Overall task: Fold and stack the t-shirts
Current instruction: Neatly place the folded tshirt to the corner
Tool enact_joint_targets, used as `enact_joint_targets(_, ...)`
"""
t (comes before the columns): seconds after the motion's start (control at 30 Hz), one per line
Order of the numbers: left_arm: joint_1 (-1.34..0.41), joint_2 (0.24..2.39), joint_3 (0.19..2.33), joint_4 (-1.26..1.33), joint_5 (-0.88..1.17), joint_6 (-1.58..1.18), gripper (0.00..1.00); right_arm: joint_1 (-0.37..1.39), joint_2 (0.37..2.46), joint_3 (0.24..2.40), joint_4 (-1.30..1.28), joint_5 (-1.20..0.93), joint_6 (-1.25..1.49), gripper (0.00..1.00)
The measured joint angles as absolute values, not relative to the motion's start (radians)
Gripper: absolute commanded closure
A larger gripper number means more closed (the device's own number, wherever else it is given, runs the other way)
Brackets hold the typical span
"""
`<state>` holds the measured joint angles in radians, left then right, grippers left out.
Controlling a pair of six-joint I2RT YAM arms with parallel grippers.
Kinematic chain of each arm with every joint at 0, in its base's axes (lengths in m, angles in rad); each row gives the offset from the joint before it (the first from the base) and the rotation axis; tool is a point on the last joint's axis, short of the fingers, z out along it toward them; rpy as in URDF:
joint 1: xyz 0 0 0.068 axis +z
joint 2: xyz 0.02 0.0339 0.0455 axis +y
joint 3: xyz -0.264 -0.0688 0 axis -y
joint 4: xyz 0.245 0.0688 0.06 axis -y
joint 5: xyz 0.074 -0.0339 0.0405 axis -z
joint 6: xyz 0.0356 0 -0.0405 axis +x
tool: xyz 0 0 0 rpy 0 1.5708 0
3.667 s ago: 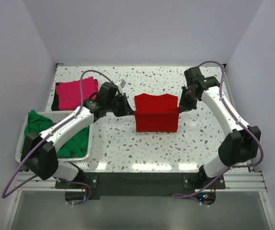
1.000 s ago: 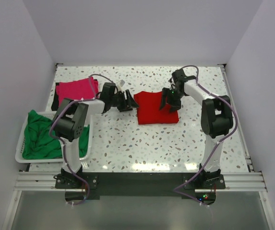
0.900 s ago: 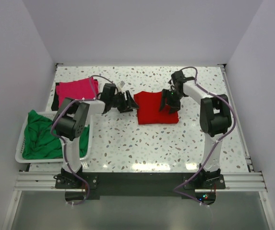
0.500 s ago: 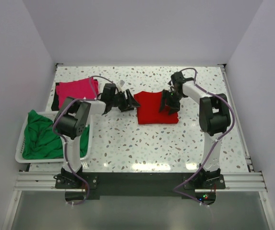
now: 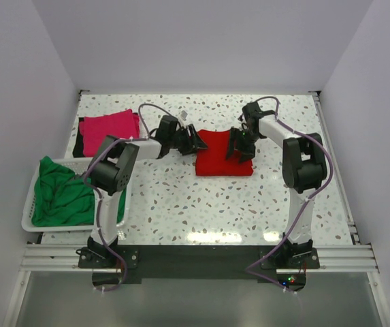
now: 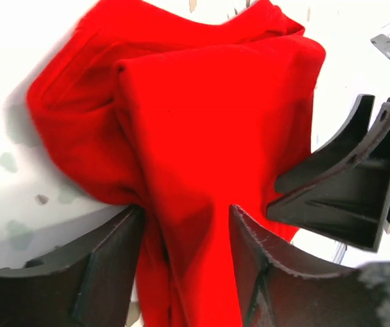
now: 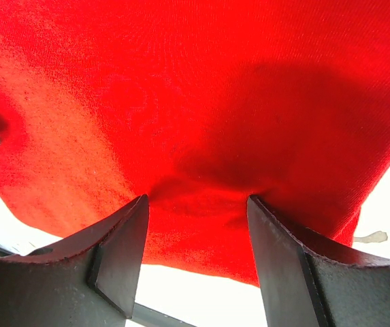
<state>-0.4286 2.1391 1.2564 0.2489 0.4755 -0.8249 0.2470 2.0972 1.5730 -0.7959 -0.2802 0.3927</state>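
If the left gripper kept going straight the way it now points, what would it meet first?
The red t-shirt: its folded edge already lies between the fingers of the left gripper. Beyond the cloth, the right gripper sits at the shirt's opposite edge, roughly in that line, though depth is hard to judge.

red t-shirt (image 7: 201, 102): soft matt knit cloth | left pincer (image 6: 181, 262): ridged matt black plastic | table (image 5: 201, 204): glossy speckled terrazzo

Top camera looks down from behind; both wrist cameras closely share the red t-shirt (image 5: 223, 154).
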Motion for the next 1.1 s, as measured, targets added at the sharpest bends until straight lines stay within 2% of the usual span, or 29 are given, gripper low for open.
enact_joint_targets(0.13, -0.455, 2.160, 1.296, 0.199, 0.441, -0.821, 0.64, 0.249, 2.097, 1.572, -0.796, -0.280, 0.393, 0.37)
enact_joint_targets(0.17, -0.460, 2.164, 1.307, 0.183, 0.432, -0.819, 0.73, 0.249, 2.097, 1.572, -0.795, -0.280, 0.393, 0.37)
enact_joint_targets(0.23, -0.471, 2.170, 1.328, 0.138, 0.408, -0.809, 0.83, 0.250, 2.097, 1.571, -0.794, -0.280, 0.393, 0.37)
enact_joint_targets(0.27, -0.475, 2.171, 1.339, 0.117, 0.396, -0.806, 0.92, 0.250, 2.097, 1.571, -0.794, -0.280, 0.393, 0.37)
enact_joint_targets(0.33, -0.484, 2.172, 1.363, 0.073, 0.373, -0.793, 1.00, 0.251, 2.097, 1.571, -0.793, -0.280, 0.393, 0.37)
enact_joint_targets(1.1, -0.537, 2.171, 1.725, -0.591, -0.067, -0.377, 1.00, 0.276, 2.080, 1.576, -0.801, -0.278, 0.391, 0.35)
